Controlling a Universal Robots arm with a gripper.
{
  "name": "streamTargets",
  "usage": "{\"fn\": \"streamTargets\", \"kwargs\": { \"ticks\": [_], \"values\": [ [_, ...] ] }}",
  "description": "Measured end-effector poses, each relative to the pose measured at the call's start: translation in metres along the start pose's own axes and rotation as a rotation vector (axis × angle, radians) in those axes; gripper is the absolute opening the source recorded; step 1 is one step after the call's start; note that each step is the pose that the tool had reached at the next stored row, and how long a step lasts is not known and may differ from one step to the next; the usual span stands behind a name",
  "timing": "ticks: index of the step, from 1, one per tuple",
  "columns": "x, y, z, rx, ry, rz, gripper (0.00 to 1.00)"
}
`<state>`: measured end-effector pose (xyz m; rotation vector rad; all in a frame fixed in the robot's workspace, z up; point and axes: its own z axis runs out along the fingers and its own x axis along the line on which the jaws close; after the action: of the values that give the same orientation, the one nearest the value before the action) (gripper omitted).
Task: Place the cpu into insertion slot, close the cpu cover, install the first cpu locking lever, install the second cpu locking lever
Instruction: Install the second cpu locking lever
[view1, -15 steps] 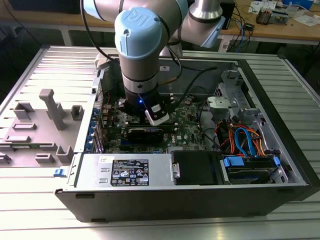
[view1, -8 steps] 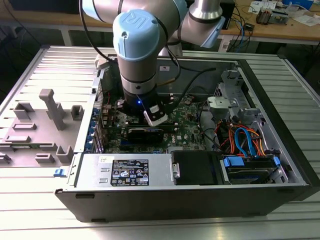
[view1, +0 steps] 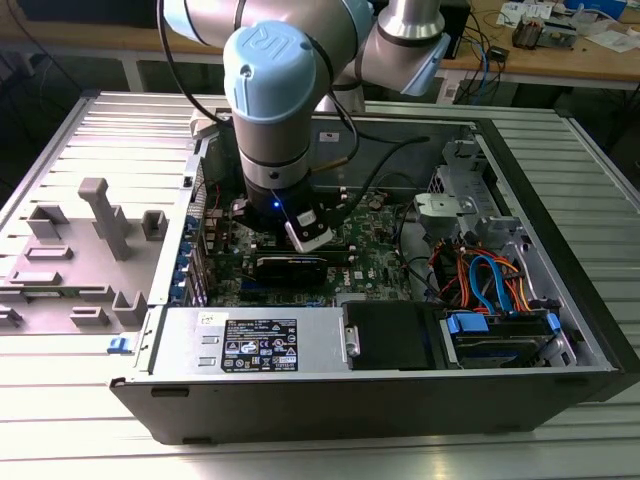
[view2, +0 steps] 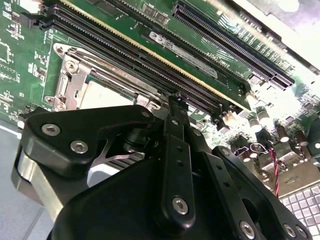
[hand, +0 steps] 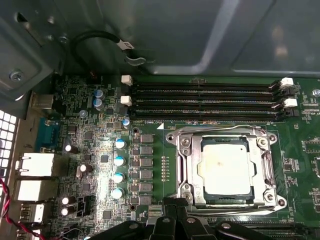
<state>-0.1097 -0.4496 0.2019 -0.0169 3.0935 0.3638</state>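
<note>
1. One cpu (hand: 224, 167) already sits in the insertion slot (hand: 186, 172); the cpu cover (hand: 267, 167) lies closed around it.
2. The gripper (hand: 172, 210) is narrow, shut on nothing; it hangs just beside the socket edge.
3. Press each locking lever down slowly and fully.

Under my gripper (hand: 167, 220): the cpu cover (hand: 227, 137) lay flat over the cpu (hand: 225, 167), open space above.
Just beyond the socket from my gripper: memory slots (hand: 205, 100), low.
Further on: chassis wall (hand: 200, 35) rose, blocking passage.
</note>
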Motion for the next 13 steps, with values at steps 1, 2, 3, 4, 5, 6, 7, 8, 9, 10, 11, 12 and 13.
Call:
{"fn": "streamTargets", "kwargs": {
  "ticks": [1, 2, 3, 4, 5, 6, 7, 8, 9, 10, 11, 12, 13],
  "values": [
    [0.0, 0.0, 0.0003, -0.0009, -0.0001, 0.0, 0.11],
    [0.0001, 0.0, 0.0009, -0.003, -0.0002, 0.0, 0.11],
    [0.0001, -0.0001, 0.0013, -0.0046, -0.0004, 0.0, 0.11],
    [0.0001, -0.0001, 0.0018, -0.0066, -0.0004, 0.0, 0.11],
    [0.0, -0.0002, 0.0023, -0.0091, -0.0004, 0.0, 0.11],
    [0.0001, -0.0003, 0.0028, -0.0107, -0.0004, 0.0, 0.11],
    [0.0001, -0.0004, 0.0029, -0.0105, -0.0002, 0.0, 0.11],
    [0.0001, -0.0006, 0.0034, -0.0106, -0.0002, 0.0, 0.11],
    [0.0001, -0.0005, 0.0035, -0.0097, -0.0002, 0.0, 0.11],
    [0.0001, -0.0006, 0.0035, -0.0084, -0.0002, 0.0, 0.11],
    [0.0, -0.0005, 0.0036, -0.0067, -0.0003, 0.0, 0.11],
    [0.0001, -0.0004, 0.0035, -0.0041, -0.0003, 0.0, 0.11],
    [0.0, -0.0004, 0.0031, -0.0004, -0.0002, 0.0, 0.11]
  ]
}}
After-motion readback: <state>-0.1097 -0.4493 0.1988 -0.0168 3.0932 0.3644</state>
